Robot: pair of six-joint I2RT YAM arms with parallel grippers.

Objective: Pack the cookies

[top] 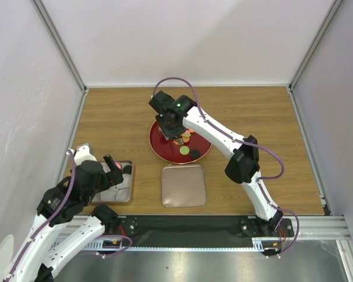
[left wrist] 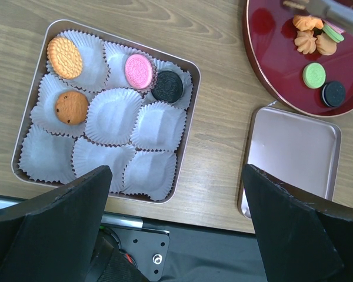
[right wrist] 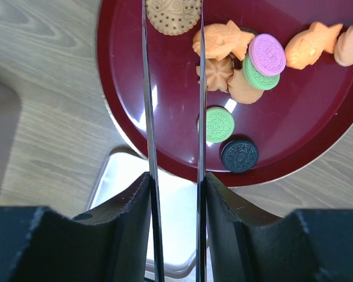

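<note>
Only the left wrist clearly shows cookies (left wrist: 138,70) inside the tin (left wrist: 190,120).

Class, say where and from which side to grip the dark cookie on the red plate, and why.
Probably from straight above, pinching its round rim: the dark cookie lies flat. Close across the sides clear of the green cookie beside it.

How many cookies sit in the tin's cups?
4, left wrist view: orange biscuit in the upper-left cup; pink sandwich cookie and black sandwich cookie to its right; chocolate-chip cookie below it. None seem hidden.
</note>
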